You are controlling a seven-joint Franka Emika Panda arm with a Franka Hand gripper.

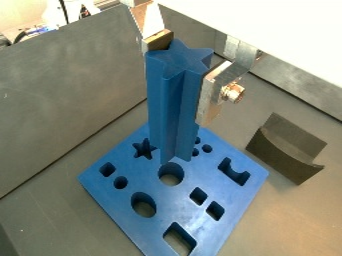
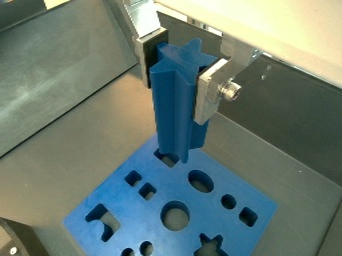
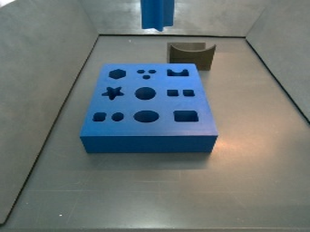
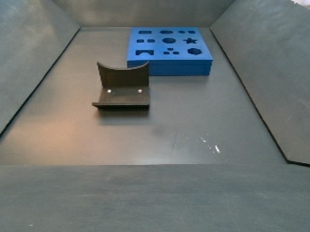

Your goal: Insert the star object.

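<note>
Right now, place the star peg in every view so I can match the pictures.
Wrist view: star peg centre, upright in the pincer, above the blue block.
Wrist view: peg centre, pincer gripping its top.
Side view: peg's lower end at top edge.
Side view: not visible.
Shared landmark: blue block.

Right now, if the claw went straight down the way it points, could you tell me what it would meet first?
Most likely the blue block: the claw holds the star peg upright above it, its lower end apparently beside the star hole, though depth is unclear.
</note>
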